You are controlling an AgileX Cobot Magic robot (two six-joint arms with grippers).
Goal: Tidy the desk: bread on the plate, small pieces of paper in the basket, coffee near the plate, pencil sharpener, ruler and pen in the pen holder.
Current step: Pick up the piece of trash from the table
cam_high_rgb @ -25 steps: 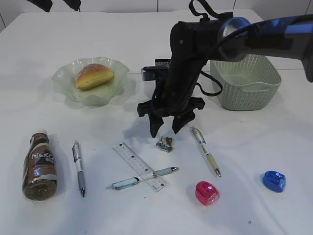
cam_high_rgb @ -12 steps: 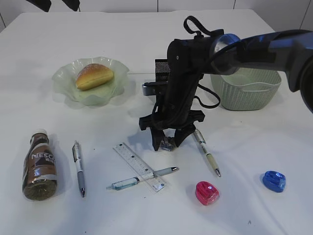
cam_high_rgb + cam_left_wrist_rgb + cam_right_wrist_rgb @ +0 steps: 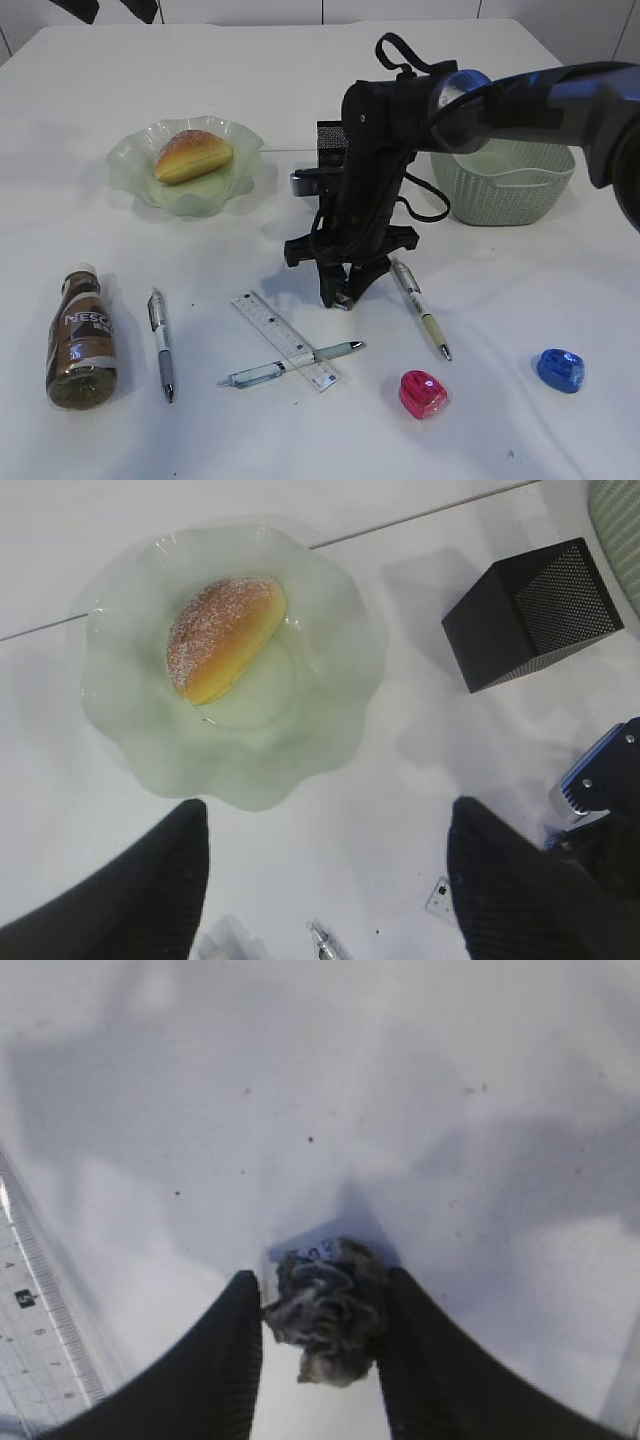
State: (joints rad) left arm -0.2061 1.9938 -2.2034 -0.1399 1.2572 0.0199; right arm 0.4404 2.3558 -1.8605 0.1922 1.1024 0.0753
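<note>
You see the sugared bread roll (image 3: 193,155) resting in the wavy pale-green glass plate (image 3: 135,178); the green woven plastic basket (image 3: 540,185) shows no contents. The right gripper (image 3: 318,1355) pinches the grey crumpled paper scrap (image 3: 327,1309), at the white tabletop (image 3: 500,320) beside the clear ruler (image 3: 284,340). The left gripper (image 3: 325,875) stands spread, fingertips in view.

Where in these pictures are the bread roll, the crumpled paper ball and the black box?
bread roll (image 3: 225,635): left wrist view, middle of its sugared crust.
crumpled paper ball (image 3: 325,1308): right wrist view, its centre, between the gripper fingers.
black box (image 3: 535,610): left wrist view, its mesh side.
</note>
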